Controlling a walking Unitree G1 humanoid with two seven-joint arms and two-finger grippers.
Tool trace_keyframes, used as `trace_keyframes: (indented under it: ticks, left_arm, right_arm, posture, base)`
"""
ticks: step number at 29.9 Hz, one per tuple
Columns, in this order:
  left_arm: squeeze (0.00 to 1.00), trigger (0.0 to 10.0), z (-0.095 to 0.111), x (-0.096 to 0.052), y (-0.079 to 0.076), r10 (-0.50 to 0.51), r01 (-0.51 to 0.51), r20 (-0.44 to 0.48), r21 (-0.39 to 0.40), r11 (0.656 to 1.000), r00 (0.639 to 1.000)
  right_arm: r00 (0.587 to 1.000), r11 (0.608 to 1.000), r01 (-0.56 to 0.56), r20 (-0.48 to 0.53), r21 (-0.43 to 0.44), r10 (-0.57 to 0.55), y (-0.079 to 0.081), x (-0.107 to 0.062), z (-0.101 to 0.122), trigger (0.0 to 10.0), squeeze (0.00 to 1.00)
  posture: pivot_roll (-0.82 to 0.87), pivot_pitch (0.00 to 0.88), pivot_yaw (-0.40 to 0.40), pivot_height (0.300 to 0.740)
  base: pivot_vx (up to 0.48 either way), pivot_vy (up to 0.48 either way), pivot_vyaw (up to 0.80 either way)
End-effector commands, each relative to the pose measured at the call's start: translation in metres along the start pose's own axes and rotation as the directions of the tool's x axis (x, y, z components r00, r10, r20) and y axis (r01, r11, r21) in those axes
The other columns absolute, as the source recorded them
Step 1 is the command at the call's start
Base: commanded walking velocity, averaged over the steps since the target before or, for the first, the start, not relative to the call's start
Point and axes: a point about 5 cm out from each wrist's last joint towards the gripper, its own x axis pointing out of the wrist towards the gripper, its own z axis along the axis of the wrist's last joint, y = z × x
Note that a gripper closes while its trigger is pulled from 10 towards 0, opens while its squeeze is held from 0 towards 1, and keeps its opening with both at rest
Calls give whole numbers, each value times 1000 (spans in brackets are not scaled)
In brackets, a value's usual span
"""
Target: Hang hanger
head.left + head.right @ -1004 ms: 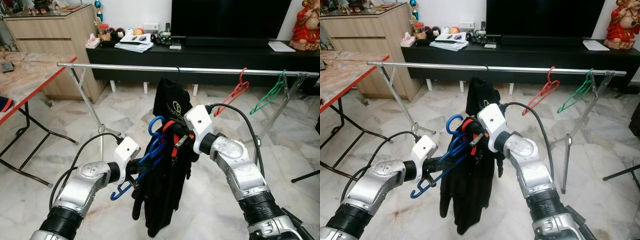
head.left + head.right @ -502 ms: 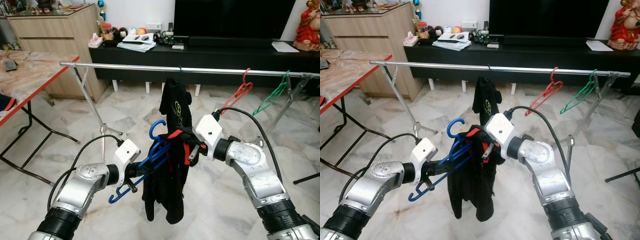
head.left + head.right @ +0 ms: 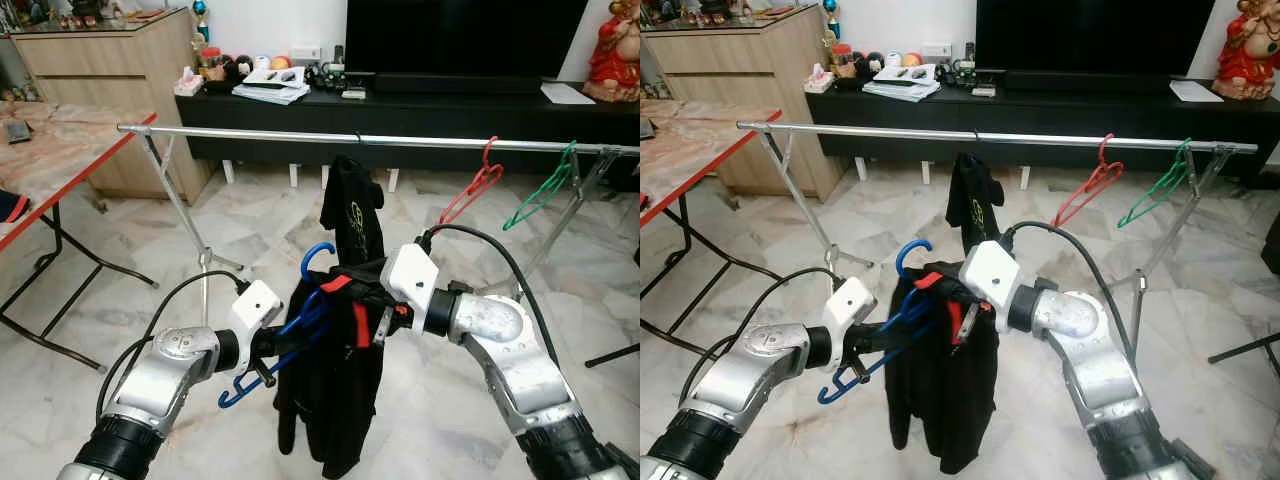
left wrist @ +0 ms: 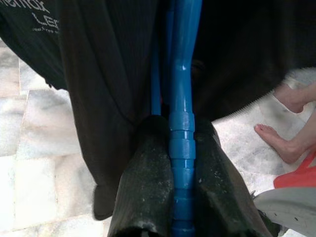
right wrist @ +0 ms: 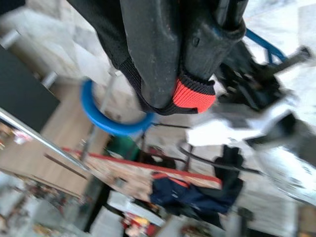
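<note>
My left gripper (image 3: 268, 352) is shut on the shaft of a blue plastic hanger (image 3: 318, 256), whose hook points up. In the left wrist view the blue hanger (image 4: 182, 98) runs between the two black fingers (image 4: 145, 187). A black garment (image 3: 330, 400) with red trim is draped over the hanger and hangs down in front of me. My right gripper (image 3: 350, 288) is shut on the garment's top edge beside the hook; the right wrist view shows its red cuff (image 5: 195, 96) under the fingers. Behind runs the steel clothes rail (image 3: 250, 133).
On the rail hang a black shirt (image 3: 352, 210), a red hanger (image 3: 470, 188) and a green hanger (image 3: 545, 185). A red-edged table (image 3: 60, 190) stands at the left, a low TV cabinet (image 3: 450, 105) behind. A person's bare feet (image 4: 281, 143) stand on the marble floor nearby.
My right gripper has pulled the black garment's top across toward the hanger's hook, and the cloth now hangs wider and lower. The left gripper has kept the hanger nearly still.
</note>
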Motion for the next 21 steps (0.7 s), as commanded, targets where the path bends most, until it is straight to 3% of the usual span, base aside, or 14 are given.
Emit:
trace_keyframes:
  ticks: [1, 13, 14, 15, 16, 17, 21]
  left_arm:
    - [0, 10000, 6, -1, 0, -4, 4, 21, 10, 1000, 1000]
    - [0, 10000, 7, -1, -1, -7, 7, 24, 13, 1000, 1000]
    - [0, 10000, 7, -1, -1, -8, 8, 27, 13, 1000, 1000]
    - [0, 10000, 7, -1, -1, -8, 8, 28, 13, 1000, 1000]
    - [0, 10000, 7, 0, -1, -8, 8, 30, 12, 1000, 1000]
    - [0, 10000, 8, 0, -1, -9, 9, 34, 12, 1000, 999]
    - [0, 10000, 9, -1, -1, -12, 11, 43, 8, 1000, 999]
  right_arm:
    - [998, 999, -52, 26, -11, 53, 7, 3, 6, 10000, 0]
    - [996, 1000, 0, -85, 12, 1, 5, -4, -12, 10000, 0]
    - [996, 1000, 3, -91, 14, -1, 4, -4, -13, 10000, 341]
    - [996, 1000, 3, -91, 15, -2, 4, -4, -13, 10000, 341]
    - [995, 1000, 8, -96, 14, -7, 3, -4, -14, 10000, 737]
    - [995, 1000, 13, -101, 10, -12, 2, -4, -15, 10000, 1000]
    - [992, 1000, 29, -120, 4, -28, 0, -4, -17, 10000, 1000]
  posture:
    - [40, 52, 27, 740]
    - [36, 49, 27, 740]
    - [36, 47, 26, 740]
    - [36, 47, 26, 740]
    - [36, 45, 25, 740]
    - [36, 45, 25, 740]
    - [36, 43, 24, 740]
  base:
    - [0, 0, 0]
    - [0, 0, 0]
    - [0, 0, 0]
    - [0, 0, 0]
    - [0, 0, 0]
    - [0, 0, 0]
    - [0, 0, 0]
